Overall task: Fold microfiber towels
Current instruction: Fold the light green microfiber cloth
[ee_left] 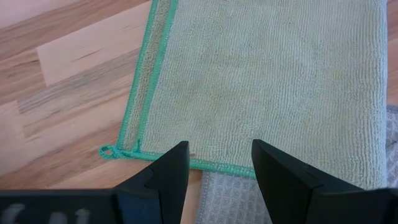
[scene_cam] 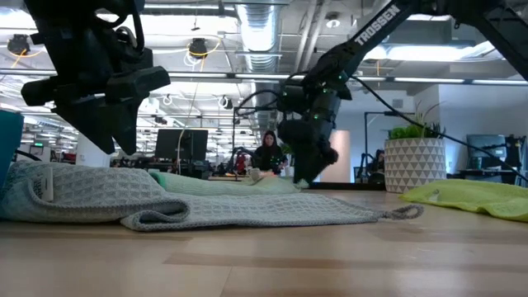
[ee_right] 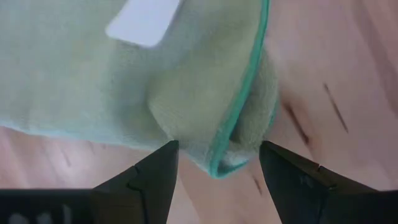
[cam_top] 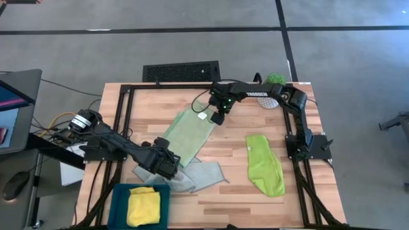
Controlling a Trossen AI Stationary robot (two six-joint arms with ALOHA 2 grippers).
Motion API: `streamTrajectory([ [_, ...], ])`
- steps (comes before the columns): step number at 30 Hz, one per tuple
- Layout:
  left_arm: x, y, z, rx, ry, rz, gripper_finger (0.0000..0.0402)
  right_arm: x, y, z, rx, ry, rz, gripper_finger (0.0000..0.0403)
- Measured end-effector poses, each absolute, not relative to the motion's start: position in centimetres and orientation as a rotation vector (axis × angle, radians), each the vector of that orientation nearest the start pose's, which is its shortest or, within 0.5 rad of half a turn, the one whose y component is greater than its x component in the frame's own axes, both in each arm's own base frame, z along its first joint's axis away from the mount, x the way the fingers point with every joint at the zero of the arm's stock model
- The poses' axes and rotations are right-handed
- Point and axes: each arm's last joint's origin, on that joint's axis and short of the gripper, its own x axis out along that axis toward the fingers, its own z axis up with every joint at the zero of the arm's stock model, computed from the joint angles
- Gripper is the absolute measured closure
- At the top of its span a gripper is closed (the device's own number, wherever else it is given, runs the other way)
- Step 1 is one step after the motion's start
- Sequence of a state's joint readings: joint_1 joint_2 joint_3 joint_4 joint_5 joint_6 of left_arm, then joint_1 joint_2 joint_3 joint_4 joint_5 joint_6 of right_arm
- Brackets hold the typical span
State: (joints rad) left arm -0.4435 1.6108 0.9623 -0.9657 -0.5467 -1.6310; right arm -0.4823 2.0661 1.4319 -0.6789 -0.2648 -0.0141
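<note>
A sage green towel with a teal hem lies flat at the table's middle, its near end overlapping a pale grey-green towel. My right gripper is open, pointing down at the sage towel's far corner, which is bunched up between its fingers, next to a white tag. My left gripper is open and hovers above the sage towel's near hem, beside its corner loop. A lime green towel lies at the right. A bright yellow towel lies in the teal bin. My right gripper's open fingers stand on either side of the sage towel's bunched far corner, coming from above. I cannot tell whether they touch it.
The teal bin stands at the near left corner. A potted plant stands at the far right corner. Black frame rails run along the table's sides. A person sits in the room behind.
</note>
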Motion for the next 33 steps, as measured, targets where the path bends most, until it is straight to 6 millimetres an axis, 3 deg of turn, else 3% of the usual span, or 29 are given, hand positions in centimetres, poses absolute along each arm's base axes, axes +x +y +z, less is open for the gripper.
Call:
streamTrajectory([
  [6, 24.0, -9.7, 17.5, -0.597, 0.901, 1.071, 0.0233, 36.7, -18.2, 12.9, 0.494, 1.230, -0.153, 0.0154],
  [16, 24.1, -9.8, 17.5, -0.602, 0.897, 1.067, 0.0233, 36.9, -17.8, 13.0, 0.430, 1.226, -0.127, 0.0164],
  [21, 24.1, -9.8, 17.5, -0.602, 0.898, 1.067, 0.0233, 36.9, -17.8, 12.9, 0.424, 1.226, -0.132, 0.0226],
  [28, 24.1, -9.8, 17.5, -0.601, 0.898, 1.067, 0.0233, 37.2, -17.8, 13.3, 0.409, 1.188, -0.125, 0.0375],
  [33, 24.1, -9.8, 17.5, -0.588, 0.904, 1.059, 0.0233, 37.8, -17.5, 14.7, 0.398, 1.141, -0.106, 0.0378],
])
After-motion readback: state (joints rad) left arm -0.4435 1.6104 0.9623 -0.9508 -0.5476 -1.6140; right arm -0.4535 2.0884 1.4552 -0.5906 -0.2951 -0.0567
